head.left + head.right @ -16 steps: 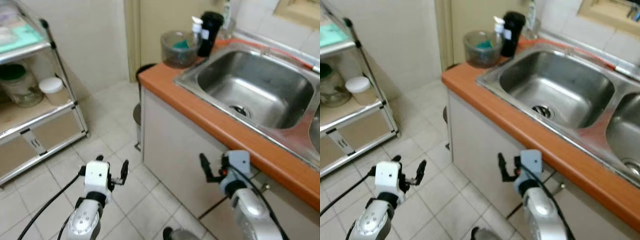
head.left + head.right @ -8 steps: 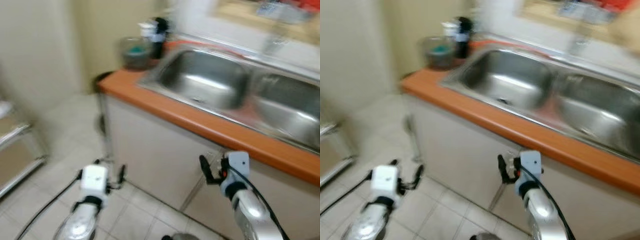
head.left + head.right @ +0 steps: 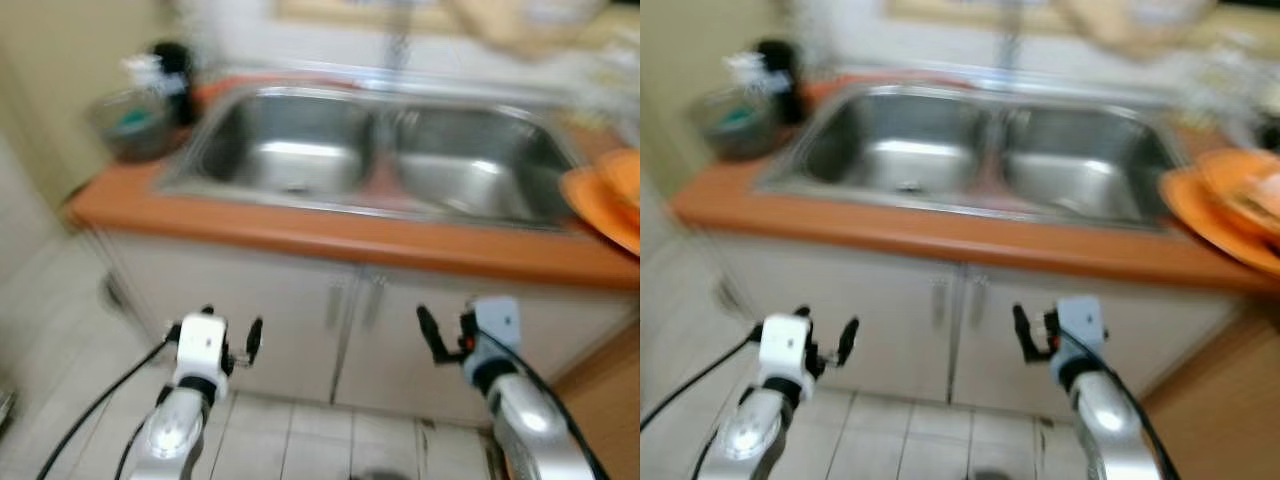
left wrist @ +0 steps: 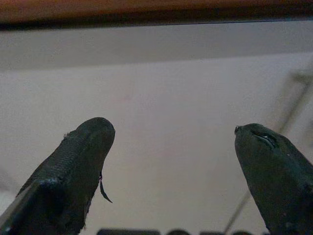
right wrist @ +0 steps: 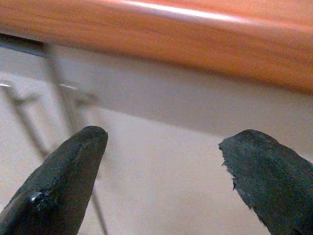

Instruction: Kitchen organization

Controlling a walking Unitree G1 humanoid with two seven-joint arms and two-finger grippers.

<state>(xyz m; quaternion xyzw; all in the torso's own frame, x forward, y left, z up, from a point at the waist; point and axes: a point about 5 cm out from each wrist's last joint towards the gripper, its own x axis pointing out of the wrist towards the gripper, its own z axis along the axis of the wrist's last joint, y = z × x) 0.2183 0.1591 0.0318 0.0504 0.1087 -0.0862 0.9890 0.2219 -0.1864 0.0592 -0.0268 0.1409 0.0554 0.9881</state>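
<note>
Fingers on both grippers are spread wide with nothing between them. From the head views, which are blurred, the left gripper (image 3: pixel 229 338) and the right gripper (image 3: pixel 448 335) are held low in front of the pale cupboard doors (image 3: pixel 290 320) under the counter, apart from them and from each other. The left wrist view shows its two black fingers (image 4: pixel 73 166) facing a plain door panel, with the orange counter edge (image 4: pixel 146 10) above. The right wrist view shows its fingers (image 5: pixel 63 176) facing the door handles (image 5: pixel 58 93), below the same orange edge.

On the orange counter (image 3: pixel 330 238) sits a steel double sink (image 3: pixel 370 150). At its left end stand a glass bowl (image 3: pixel 128 120) with something green inside and what seems to be a dark bottle (image 3: pixel 175 65) beside it. At the right end lie orange plates (image 3: pixel 1225 205), stacked.
</note>
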